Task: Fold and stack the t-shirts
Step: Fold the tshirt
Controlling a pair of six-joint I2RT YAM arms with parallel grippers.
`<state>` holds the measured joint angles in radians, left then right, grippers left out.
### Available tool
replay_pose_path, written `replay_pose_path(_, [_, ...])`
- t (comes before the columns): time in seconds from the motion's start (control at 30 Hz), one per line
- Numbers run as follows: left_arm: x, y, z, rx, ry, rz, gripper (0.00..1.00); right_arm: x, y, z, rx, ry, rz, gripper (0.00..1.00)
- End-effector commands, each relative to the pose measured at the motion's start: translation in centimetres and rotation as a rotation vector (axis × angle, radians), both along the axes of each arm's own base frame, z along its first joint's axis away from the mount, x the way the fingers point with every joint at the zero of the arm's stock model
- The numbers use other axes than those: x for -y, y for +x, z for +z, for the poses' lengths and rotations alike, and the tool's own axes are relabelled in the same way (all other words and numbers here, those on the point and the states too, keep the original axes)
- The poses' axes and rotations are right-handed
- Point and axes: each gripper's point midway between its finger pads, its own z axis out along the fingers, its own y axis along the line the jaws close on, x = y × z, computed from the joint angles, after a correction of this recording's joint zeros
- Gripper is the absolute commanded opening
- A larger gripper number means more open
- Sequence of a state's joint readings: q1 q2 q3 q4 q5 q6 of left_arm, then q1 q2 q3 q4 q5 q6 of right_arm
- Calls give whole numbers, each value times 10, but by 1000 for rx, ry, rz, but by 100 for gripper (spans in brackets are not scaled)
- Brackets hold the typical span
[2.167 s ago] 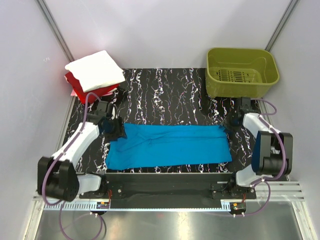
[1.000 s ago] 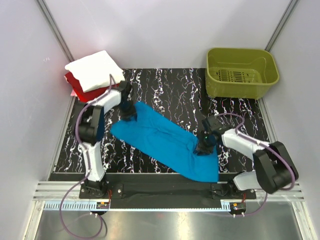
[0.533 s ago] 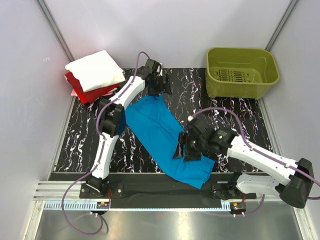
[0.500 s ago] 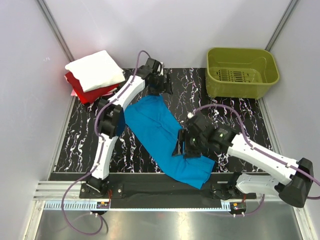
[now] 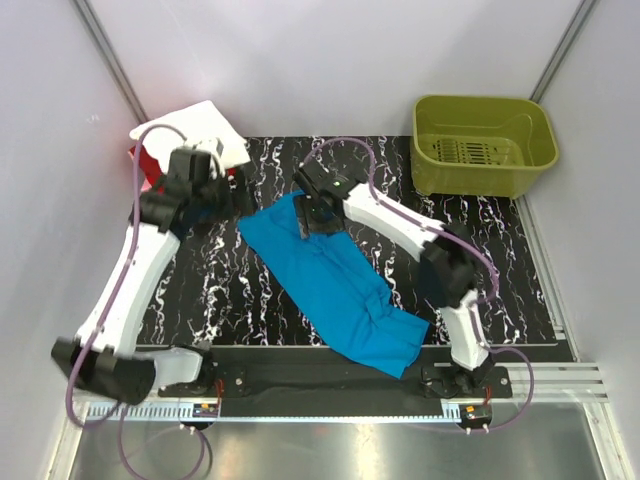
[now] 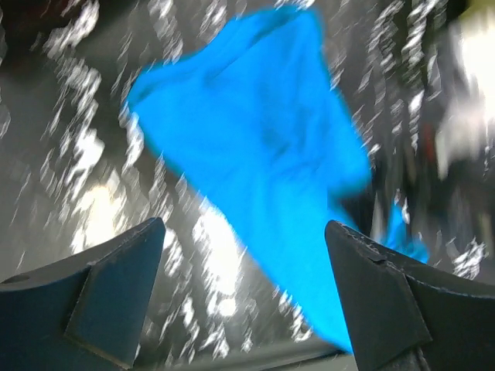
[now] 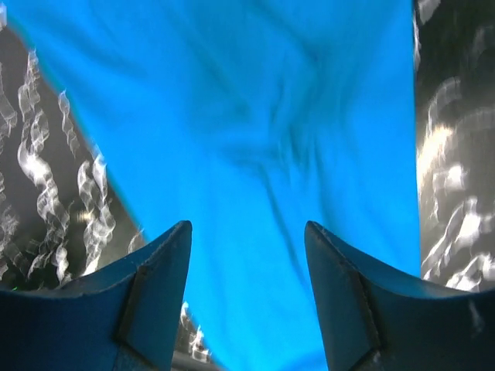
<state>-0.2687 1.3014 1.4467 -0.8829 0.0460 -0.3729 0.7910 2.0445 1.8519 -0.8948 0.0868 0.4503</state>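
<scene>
The turquoise-blue t-shirt [image 5: 330, 285] lies folded in a long strip, slanting from the mat's middle back to the front right. It shows blurred in the left wrist view [image 6: 263, 147] and fills the right wrist view [image 7: 255, 116]. My right gripper [image 5: 310, 222] is open just above the strip's far left end, its jaws wide apart [image 7: 247, 226]. My left gripper [image 5: 228, 198] is open and empty [image 6: 244, 226], to the left of the shirt near the stack. The white t-shirt [image 5: 215, 122] lies on the red t-shirt [image 5: 137, 155] at the back left, partly hidden by my left arm.
An olive-green basket [image 5: 483, 143] stands at the back right. The black marbled mat [image 5: 230, 290] covers the table. Grey walls close in the left, back and right sides. My right arm [image 5: 400, 225] stretches across the mat's middle.
My left gripper has swung from the shirt's far end back to the left by the stack. My right gripper has moved from the shirt's middle up to its far left end.
</scene>
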Motion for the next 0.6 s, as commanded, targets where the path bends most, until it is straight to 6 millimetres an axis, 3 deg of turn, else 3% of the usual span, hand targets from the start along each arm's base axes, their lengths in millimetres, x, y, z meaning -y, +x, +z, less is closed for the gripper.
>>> replay_pose_path(0.0, [-37, -42, -22, -8, 88, 73, 91, -14, 39, -4, 41, -71, 90, 68])
replay_pose_path(0.07, [-46, -62, -36, -22, 99, 88, 92, -33, 57, -23, 39, -73, 116, 70])
replay_pose_path(0.1, [-49, -73, -30, 14, 89, 93, 92, -33, 59, -33, 19, -92, 120, 70])
replay_pose_path(0.13, [-52, -81, -41, -3, 95, 95, 92, -35, 61, -63, -27, -113, 128, 71])
replay_pose_path(0.17, [-54, -89, -35, 31, 87, 97, 92, -43, 67, -59, -17, -85, 133, 71])
replay_pose_path(0.37, [-68, -109, -50, 48, 118, 131, 95, -59, 37, -122, -213, -24, 158, 70])
replay_pose_path(0.5, [-72, -110, -48, 59, 127, 144, 95, -61, 45, -128, -197, -28, 140, 70])
replay_pose_path(0.53, [-72, -110, -47, 64, 128, 146, 95, -58, 49, -138, -208, -39, 111, 70])
replay_pose_path(0.57, [-73, -110, -46, 75, 132, 145, 95, -55, 64, -131, -188, -17, 80, 71])
